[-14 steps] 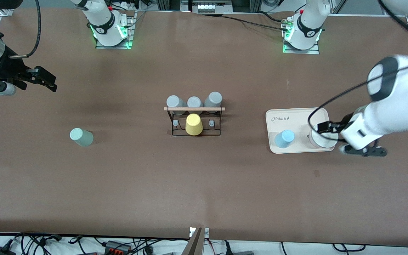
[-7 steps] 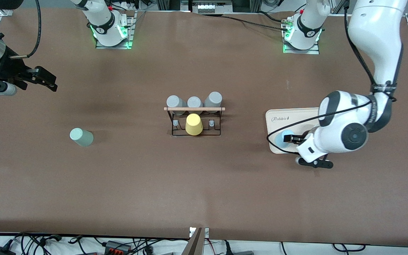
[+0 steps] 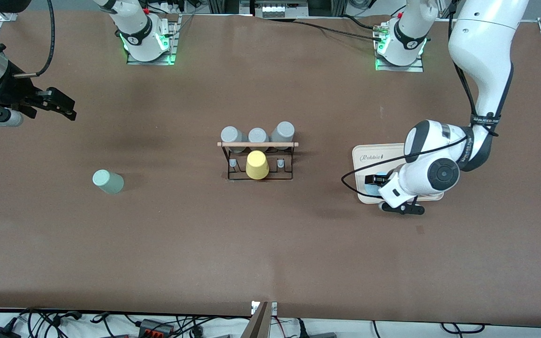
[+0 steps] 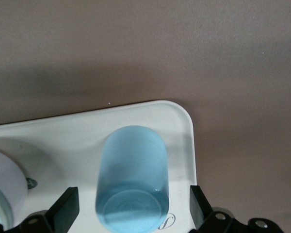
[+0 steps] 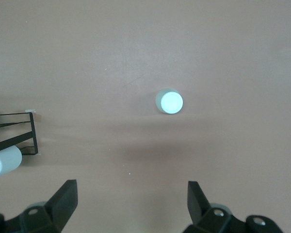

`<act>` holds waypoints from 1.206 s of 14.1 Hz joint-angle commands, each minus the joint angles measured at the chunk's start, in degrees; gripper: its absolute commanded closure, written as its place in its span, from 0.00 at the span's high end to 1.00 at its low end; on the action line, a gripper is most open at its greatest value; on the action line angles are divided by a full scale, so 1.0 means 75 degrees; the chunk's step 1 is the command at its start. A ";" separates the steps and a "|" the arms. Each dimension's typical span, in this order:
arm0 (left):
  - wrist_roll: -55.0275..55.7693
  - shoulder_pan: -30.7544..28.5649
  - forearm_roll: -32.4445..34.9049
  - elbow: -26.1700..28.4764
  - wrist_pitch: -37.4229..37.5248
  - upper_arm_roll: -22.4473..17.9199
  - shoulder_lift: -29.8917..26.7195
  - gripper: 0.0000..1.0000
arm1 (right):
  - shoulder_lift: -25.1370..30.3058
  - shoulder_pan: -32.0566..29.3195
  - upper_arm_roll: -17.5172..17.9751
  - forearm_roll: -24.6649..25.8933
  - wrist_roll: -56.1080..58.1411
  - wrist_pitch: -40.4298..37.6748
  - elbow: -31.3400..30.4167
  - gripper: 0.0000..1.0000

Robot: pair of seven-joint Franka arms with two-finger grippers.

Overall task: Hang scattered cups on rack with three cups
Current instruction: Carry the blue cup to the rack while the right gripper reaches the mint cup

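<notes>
The light blue cup (image 4: 133,184) stands upside down on the cream tray (image 3: 383,155), mostly hidden under the left arm in the front view (image 3: 371,188). My left gripper (image 4: 132,208) is open with one finger on each side of this cup, not touching it; in the front view it sits low over the tray (image 3: 376,192). The mint-green cup (image 3: 107,181) stands alone on the table toward the right arm's end, also in the right wrist view (image 5: 169,102). My right gripper (image 3: 66,109) waits open and empty, high above that end (image 5: 131,201). The black rack (image 3: 258,159) stands mid-table.
The rack carries a yellow cup (image 3: 257,165) at its front and three grey cups (image 3: 257,136) along its wooden rod. A white cup (image 4: 5,189) stands on the tray beside the blue one. The rack's corner (image 5: 14,133) shows in the right wrist view.
The left arm has swung along the tray from the white cup to the blue cup and now straddles it. The right arm has not moved.
</notes>
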State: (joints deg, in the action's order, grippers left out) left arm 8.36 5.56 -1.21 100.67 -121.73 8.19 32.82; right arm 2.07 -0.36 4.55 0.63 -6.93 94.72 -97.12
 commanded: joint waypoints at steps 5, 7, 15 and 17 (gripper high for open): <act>0.0140 0.0044 0.0360 0.0780 -0.0844 -0.0002 -0.0379 0.74 | -0.0007 0.0001 0.0003 -0.0025 -0.0049 -0.0138 0.0094 1.00; 0.0081 0.0044 0.0361 0.0745 -0.0797 0.0009 -0.0379 0.37 | -0.0007 0.0001 0.0003 -0.0025 -0.0049 -0.0138 0.0094 1.00; 0.1564 0.0499 0.0011 -0.1935 0.1721 0.0349 -0.0368 0.01 | -0.1188 -0.0093 -0.0044 0.0594 0.0010 0.0061 0.0083 1.00; 0.2455 0.0863 -0.0481 -0.2382 0.1956 0.0349 -0.0368 0.01 | -0.1598 -0.0116 -0.0055 0.0619 0.0056 0.0527 0.0036 1.00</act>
State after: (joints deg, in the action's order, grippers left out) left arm 20.84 9.52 -2.05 86.97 -109.75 10.96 29.31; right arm -6.85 -0.78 3.88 4.24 -6.93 96.41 -97.48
